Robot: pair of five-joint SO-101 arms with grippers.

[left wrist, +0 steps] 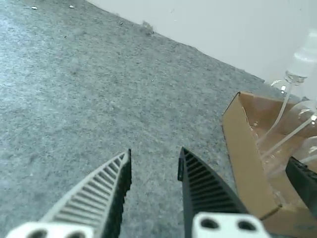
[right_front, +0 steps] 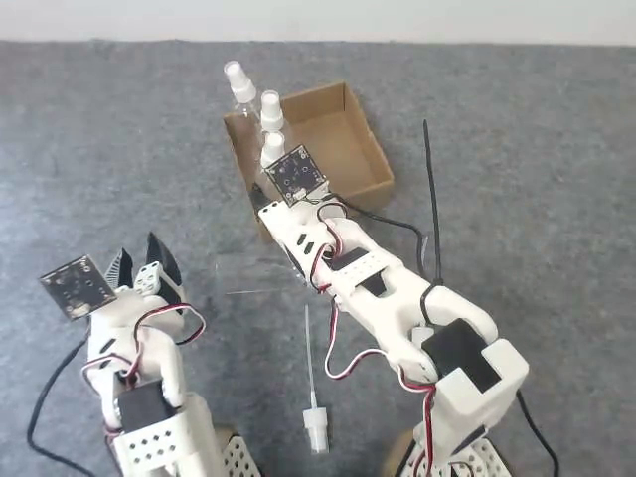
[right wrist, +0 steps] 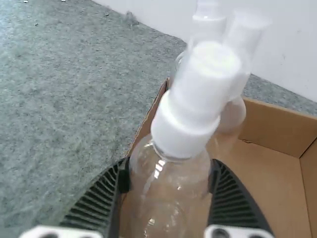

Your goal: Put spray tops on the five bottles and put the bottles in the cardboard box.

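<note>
My left gripper (left wrist: 154, 161) hung released over the carpet, and a loose spray top (right_front: 316, 422) lay between the arms. My right gripper (right wrist: 168, 171) clenched a capped bottle (right wrist: 190, 114) at the cardboard box's (right_front: 338, 124) left wall, beside two others. This looked like the boxing step, so next I would lower it inside and let go.

Overhead view above table (right_front: 119, 129); both wrist views low, near, left facing carpet, right facing cardboard box (left wrist: 240, 148)

My white left arm (right_front: 134, 368) sits folded back near its base, the ribbed black-and-white left pincer (left wrist: 155, 161) spread open. My white right arm (right_front: 397, 298) stretches forward, the right pincer (right wrist: 168, 173) clamped on a clear plastic bottle (right wrist: 168, 208) with a white spray top.
</note>
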